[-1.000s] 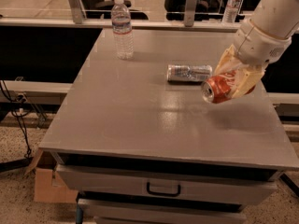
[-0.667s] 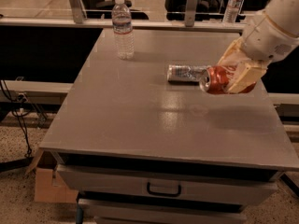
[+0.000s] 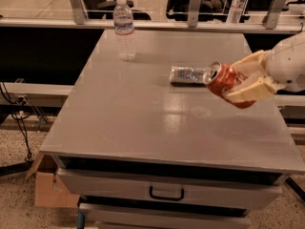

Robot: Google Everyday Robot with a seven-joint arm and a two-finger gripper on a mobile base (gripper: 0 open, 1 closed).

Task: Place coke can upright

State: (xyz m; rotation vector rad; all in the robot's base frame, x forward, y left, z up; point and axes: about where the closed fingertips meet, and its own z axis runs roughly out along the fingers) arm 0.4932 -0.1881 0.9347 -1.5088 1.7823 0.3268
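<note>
One coke can (image 3: 220, 78) clamped in pincer (image 3: 239, 81) | above worktop (image 3: 143, 113), right side | long axis about halfway to upright, top pointing up and left | needs tipping top-up.

The hand (image 3: 234, 82) grips the coke can (image 3: 220, 77) (tilted) above the table (image 3: 119, 120).

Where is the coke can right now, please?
The coke can is at the right of the camera view, held tilted in the gripper above the table, just right of the silver can lying on its side.
</note>
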